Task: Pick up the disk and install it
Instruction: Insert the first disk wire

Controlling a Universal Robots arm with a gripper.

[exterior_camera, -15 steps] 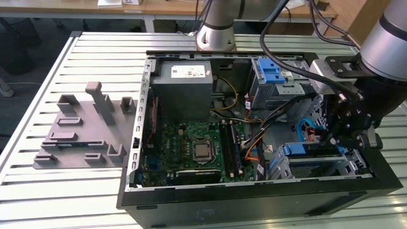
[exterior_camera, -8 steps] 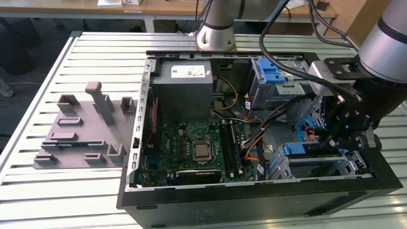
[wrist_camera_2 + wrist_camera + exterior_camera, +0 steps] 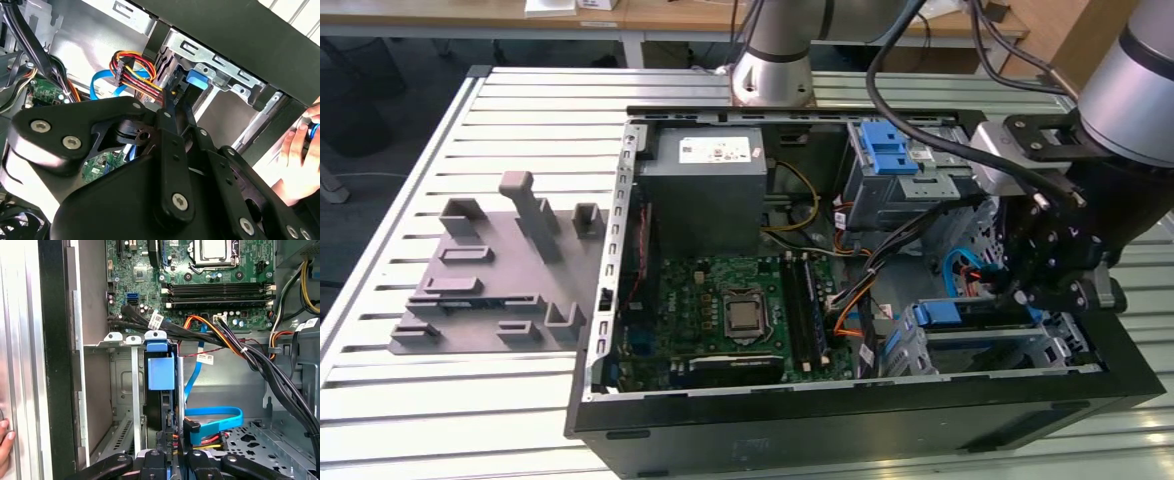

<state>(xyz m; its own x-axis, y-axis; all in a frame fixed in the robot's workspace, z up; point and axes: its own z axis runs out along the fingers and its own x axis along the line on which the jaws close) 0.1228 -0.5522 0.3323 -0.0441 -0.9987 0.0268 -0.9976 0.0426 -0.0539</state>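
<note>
The disk (image 3: 161, 372) stands on edge in a slot of the silver drive cage (image 3: 120, 375), its blue rail tab towards the motherboard and its dark body below. In the exterior view the disk (image 3: 971, 318) sits in the cage (image 3: 1061, 350) at the near right corner of the open computer case. My gripper (image 3: 168, 440) is part open, its tips against the disk's rear edge beside the cable plugs. In the second wrist view the gripper (image 3: 173, 97) tapers to a point just short of the disk's blue tab (image 3: 197, 80). In the exterior view the gripper (image 3: 1017, 292) reaches down into the case.
A blue data cable (image 3: 215, 415) and a coloured power bundle (image 3: 235, 345) cross beside the cage. The motherboard (image 3: 734, 310), grey power-supply box (image 3: 707, 190) and a second cage with a blue latch (image 3: 894, 160) are inside the case. A person's hand (image 3: 300, 150) is beyond the case's outer edge. A grey fixture plate (image 3: 494, 270) lies at the exterior view's left.
</note>
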